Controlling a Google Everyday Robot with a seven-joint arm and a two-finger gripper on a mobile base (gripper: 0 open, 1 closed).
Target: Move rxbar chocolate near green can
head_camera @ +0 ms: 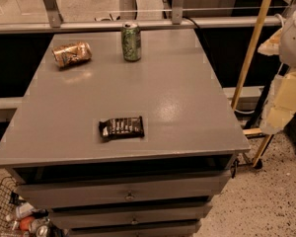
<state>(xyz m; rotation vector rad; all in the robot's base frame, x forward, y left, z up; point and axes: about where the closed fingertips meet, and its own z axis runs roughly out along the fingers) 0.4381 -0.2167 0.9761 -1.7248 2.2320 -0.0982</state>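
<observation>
- The chocolate bar (pixel 121 127) lies flat near the table's (pixel 187 102) front edge, left of centre.
- The green can (pixel 131 42) stands upright at the far edge, well apart from the bar.
- A copper can (pixel 71 54) lies on its side, far left.
- The gripper (pixel 286 100) hangs beyond the table's right side; whether it is apart or together, I cannot tell.

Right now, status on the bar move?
Gripper in view at the right edge, not over the grey tabletop. Black-wrapped rxbar chocolate flat near front edge; slim green can upright at back. Dented copper-coloured can lying left of it, off the path.

grey drawer cabinet (pixel 187 107), copper can (pixel 71 54) on its side, wire basket (pixel 0 209)
</observation>
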